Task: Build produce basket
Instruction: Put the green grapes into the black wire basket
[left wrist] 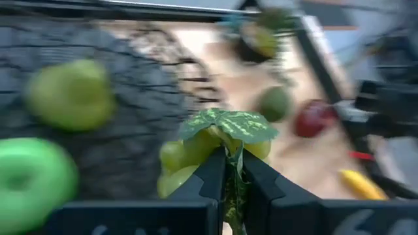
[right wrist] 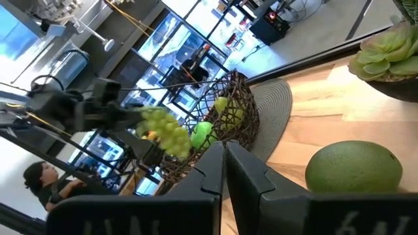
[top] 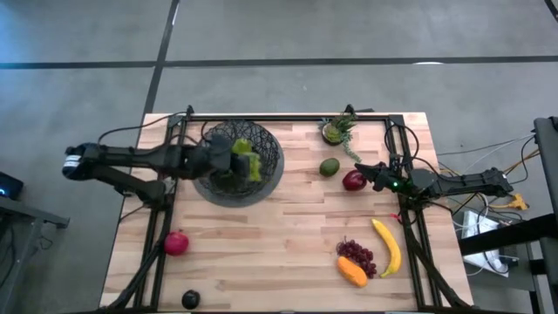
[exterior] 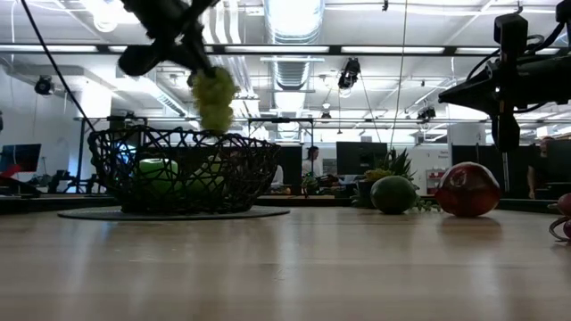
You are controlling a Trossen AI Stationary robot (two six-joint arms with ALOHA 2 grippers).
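Observation:
The dark wire basket (top: 261, 144) stands on a grey disc at the far left of the table, with a green apple (left wrist: 32, 183) and another green fruit (left wrist: 68, 94) inside. My left gripper (top: 234, 160) hovers over the basket, shut on a bunch of green grapes (exterior: 214, 98). My right gripper (top: 377, 174) is shut and sits just right of a red apple (top: 353, 180), raised off the table and touching nothing. An avocado (top: 329, 167) rests beside that apple. My left gripper (left wrist: 233, 160) pinches the green grapes (left wrist: 179, 160) by the stem end, just under the green leaf (left wrist: 228, 124), between its two fingers. It comes slanting down from the table's left. The bunch hangs below the fingers, lifted clear above the basket's rim (exterior: 183, 135).
A spiky green plant (top: 338, 129) stands at the far edge. Near the right front lie a banana (top: 388, 247), purple grapes (top: 357, 255) and an orange piece (top: 351, 272). A red fruit (top: 176, 242) and a dark plum (top: 190, 299) sit near the left front.

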